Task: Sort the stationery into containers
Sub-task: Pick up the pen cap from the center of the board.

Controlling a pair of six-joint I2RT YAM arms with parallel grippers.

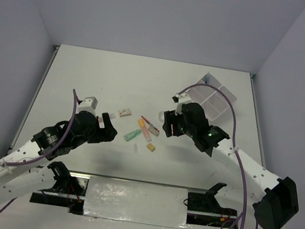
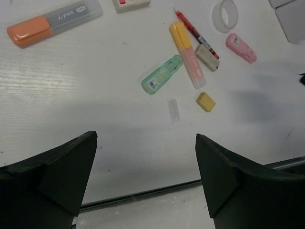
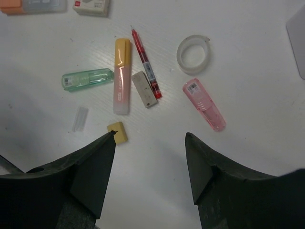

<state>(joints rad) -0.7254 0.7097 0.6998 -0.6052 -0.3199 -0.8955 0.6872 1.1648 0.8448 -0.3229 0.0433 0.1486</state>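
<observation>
Your right tool (image 3: 150,143) hangs open and empty over the stationery (image 1: 141,131) strewn across the middle of the worktop (image 1: 89,75), likely lining up a pick, while your left tool (image 2: 146,138) gapes wide and empty beside it, and the box (image 1: 213,98) sits near the far right corner.

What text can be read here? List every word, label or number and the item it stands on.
"L.point", roughly, on the orange highlighter, along its pale barrel.
Print on the white eraser box: blurred.
Stickers on the green dispenser, pink dispenser and red pen: too small to read.
</observation>
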